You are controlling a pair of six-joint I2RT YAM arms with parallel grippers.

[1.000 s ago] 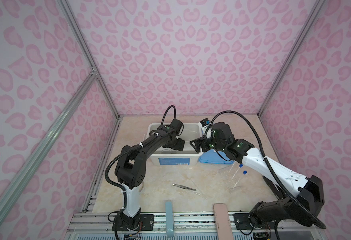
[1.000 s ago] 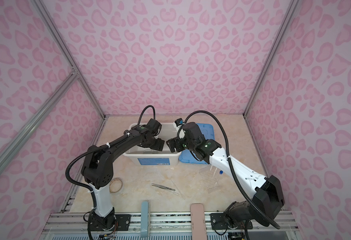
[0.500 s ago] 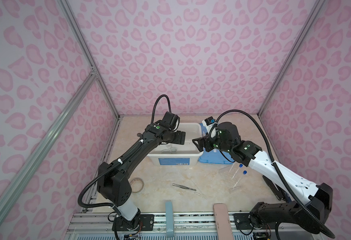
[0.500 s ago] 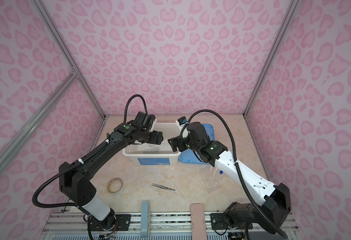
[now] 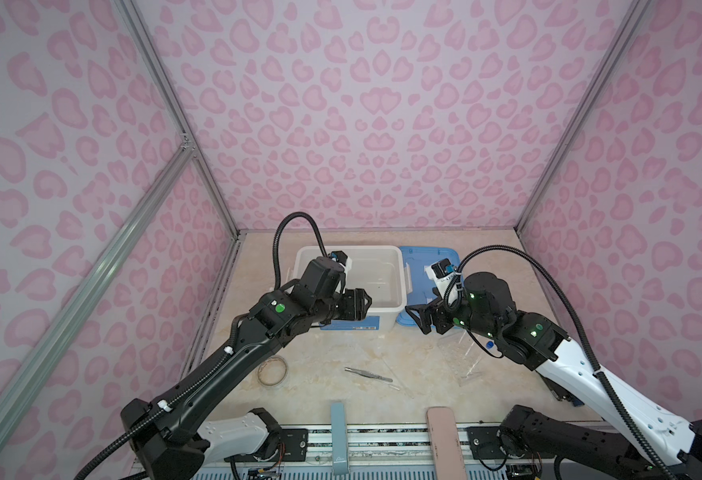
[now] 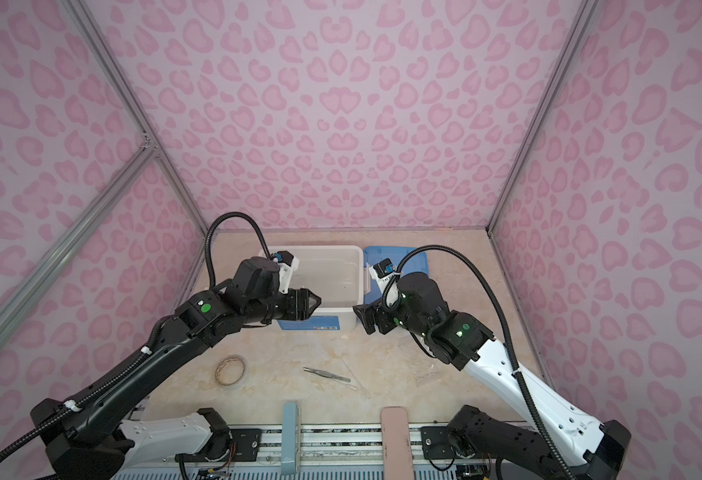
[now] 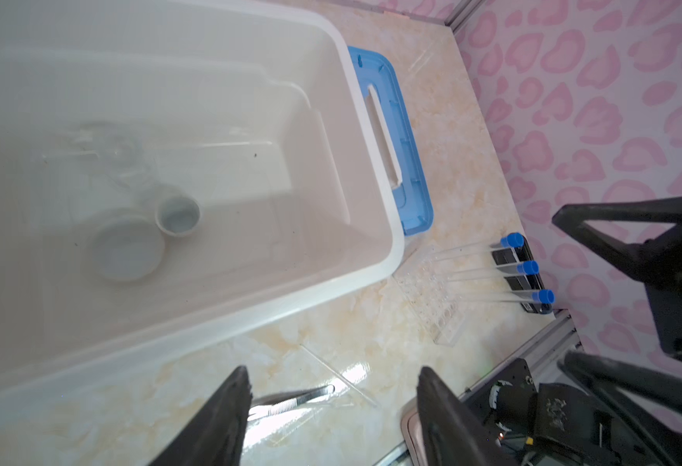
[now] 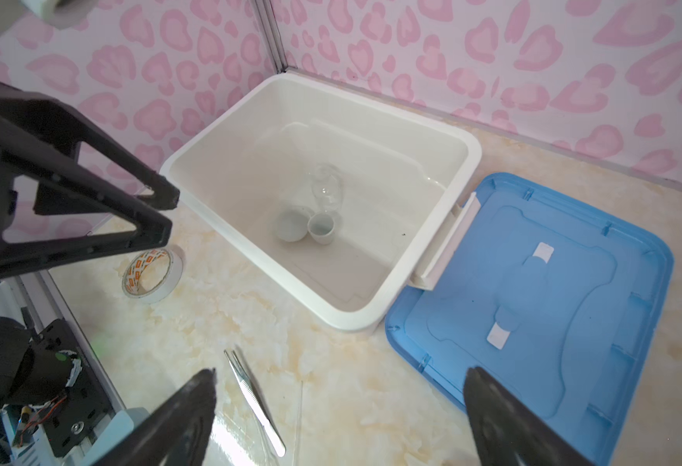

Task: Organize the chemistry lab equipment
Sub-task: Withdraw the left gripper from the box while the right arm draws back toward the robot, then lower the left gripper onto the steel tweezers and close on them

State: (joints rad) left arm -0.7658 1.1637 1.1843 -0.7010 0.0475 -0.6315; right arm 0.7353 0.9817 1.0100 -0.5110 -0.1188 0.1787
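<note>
Left tool [image 5: 359,305], both top views: it has drawn back to the tub's [image 5: 401,282] near wall and is no longer over the inside, as it was half a second ago. The right tool [image 5: 418,320] faces it, spread wide and empty, beside the blue lid [image 5: 428,257]. Tweezers [image 5: 368,374] lie on the worktop in front of the tub, tape roll [image 5: 272,371] further left.

Left wrist view: left fingers [image 7: 230,403] apart, nothing between. White dishes [image 7: 127,252] sit side by side on the tub floor, glass cup [image 7: 117,157] just beyond. Blue-capped tubes [image 7: 472,270] sit in a clear rack [image 7: 444,318] outside the tub. Thin rod [image 7: 331,373] lies by the tweezers.

Right wrist view: same tub contents, both tools bare.

Judgement: a drop-off looks complete. Tweezers, rod and tubes are still to be packed.
</note>
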